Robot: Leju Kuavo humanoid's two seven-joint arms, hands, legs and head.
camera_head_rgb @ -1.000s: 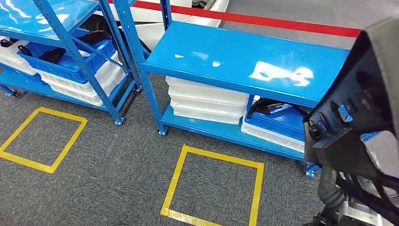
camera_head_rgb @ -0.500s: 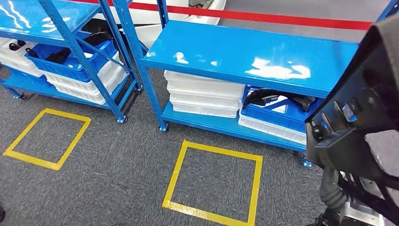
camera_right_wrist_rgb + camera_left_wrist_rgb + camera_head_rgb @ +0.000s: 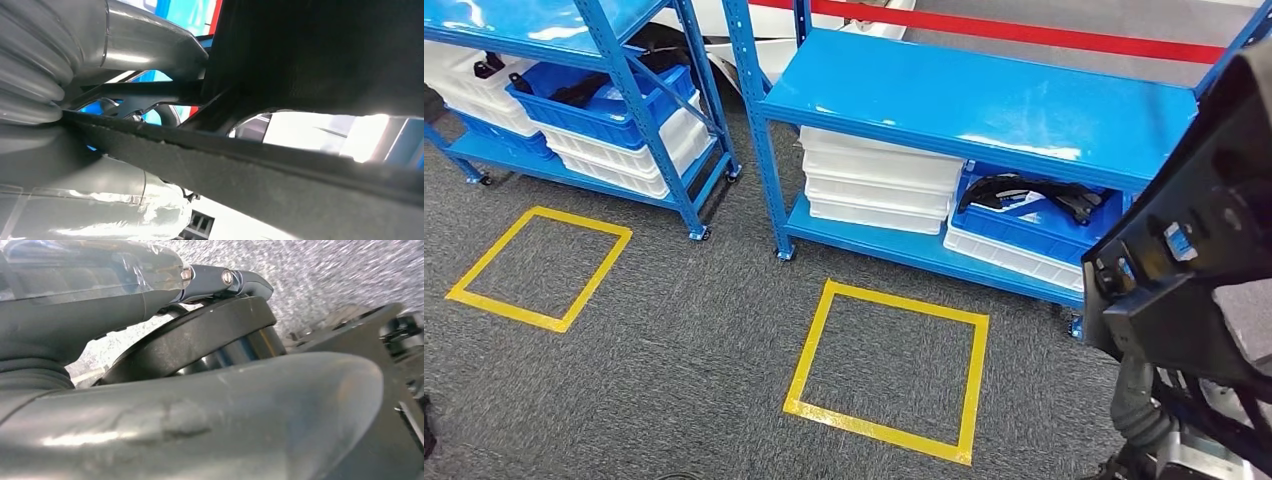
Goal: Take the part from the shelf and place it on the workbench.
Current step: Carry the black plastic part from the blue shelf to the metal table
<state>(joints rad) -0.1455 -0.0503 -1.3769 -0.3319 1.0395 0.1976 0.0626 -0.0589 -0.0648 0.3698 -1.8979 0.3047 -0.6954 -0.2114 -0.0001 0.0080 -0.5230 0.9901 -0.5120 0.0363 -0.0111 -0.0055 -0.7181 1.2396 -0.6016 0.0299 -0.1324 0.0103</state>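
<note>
Right hand (image 3: 75,150) is gripping the black part (image 3: 1194,240), carrying it beside the blue shelf's (image 3: 984,100) right edge. Left hand's (image 3: 200,410) grip: cannot tell.

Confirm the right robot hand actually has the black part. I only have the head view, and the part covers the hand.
Observer: Right wrist view: an edge of the black part runs straight through the right robot hand, with grey hand surfaces on both sides of it. It looks gripped.
Operator: And the left robot hand? It's out of my frame.
Observer: Left wrist view: the left robot hand is seen close up with grey carpet behind it. I can't tell whether it is open or closed.
</note>
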